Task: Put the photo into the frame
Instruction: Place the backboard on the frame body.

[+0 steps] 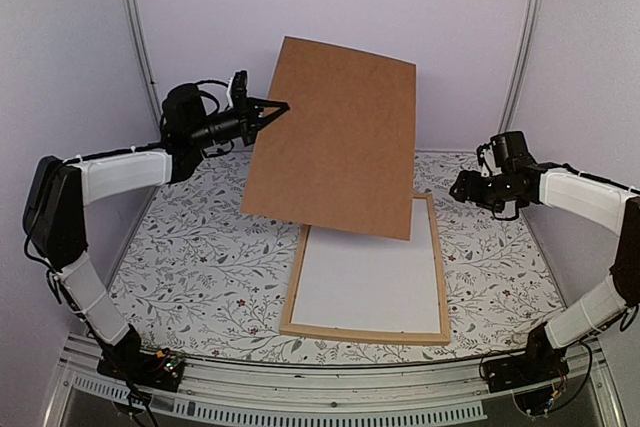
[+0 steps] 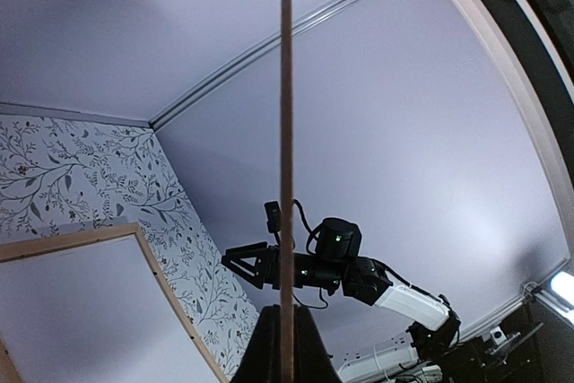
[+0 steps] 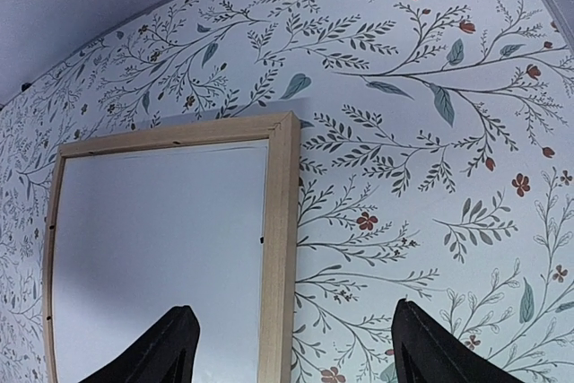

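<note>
Left hand is clamped tight on the brown backing board, pinching its left edge close to the far corner. The board hangs up in the air, well off the desk, and it's tilted, its broad brown face turned up towards the overhead camera. Its long sides run near to far. From the left wrist it shows only as a thin line rising straight out of the fingers.

Down below, the frame lies flat on the desk. Its long axis runs away from the arm bases and leans a touch to the right, with one short bar nearest the bases. The far end sits under the board's lower edge, hidden from above; whether board and frame touch there, I can't tell.

Inside the bars a plain white sheet fills the opening. That looks like the photo, white back up, no print showing.

Right hand hovers just off the frame's far right corner, fingers spread wide apart, gripping nothing.
</note>
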Motion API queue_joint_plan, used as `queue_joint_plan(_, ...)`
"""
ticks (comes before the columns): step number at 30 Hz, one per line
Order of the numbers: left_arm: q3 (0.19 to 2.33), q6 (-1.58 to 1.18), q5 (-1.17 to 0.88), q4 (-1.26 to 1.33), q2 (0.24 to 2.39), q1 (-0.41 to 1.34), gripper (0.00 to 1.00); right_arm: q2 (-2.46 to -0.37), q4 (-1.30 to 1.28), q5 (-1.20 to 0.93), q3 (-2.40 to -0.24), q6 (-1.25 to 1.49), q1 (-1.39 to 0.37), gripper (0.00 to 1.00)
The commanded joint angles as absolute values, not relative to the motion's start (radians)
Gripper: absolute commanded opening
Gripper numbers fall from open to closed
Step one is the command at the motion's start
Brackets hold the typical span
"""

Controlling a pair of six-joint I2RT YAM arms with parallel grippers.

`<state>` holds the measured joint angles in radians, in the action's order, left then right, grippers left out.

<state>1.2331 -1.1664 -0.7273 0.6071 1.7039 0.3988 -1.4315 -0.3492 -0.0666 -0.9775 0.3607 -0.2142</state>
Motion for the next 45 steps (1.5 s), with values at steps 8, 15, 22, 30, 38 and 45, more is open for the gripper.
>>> queue_joint_plan(8, 1.278, -1.059, -0.7, 0.6, 1.72, 0.411, 0.0, -1.404, -0.326, -0.124, -0.992, 0.342, -0.192, 0.78)
queue_joint_plan(15, 1.196, -1.006, -0.646, 0.643, 1.726, 0.453, 0.0, -1.396, -0.311, -0.288, -1.012, 0.354, -0.192, 0.81)
queue_joint_plan(22, 1.105, -0.981, -0.616, 0.798, 1.764, 0.517, 0.0, -1.382, -0.309, -0.36, -1.015, 0.375, -0.192, 0.82)
queue_joint_plan(30, 1.049, -1.01, -0.598, 0.956, 1.836, 0.571, 0.0, -1.365, -0.321, -0.362, -0.975, 0.386, -0.192, 0.82)
queue_joint_plan(38, 1.041, -1.04, -0.569, 1.035, 1.917, 0.616, 0.0, -1.374, -0.323, -0.358, -0.953, 0.391, -0.192, 0.82)
queue_joint_plan(45, 1.02, -1.065, -0.529, 1.086, 1.953, 0.643, 0.0, -1.382, -0.328, -0.353, -0.951, 0.388, -0.191, 0.82)
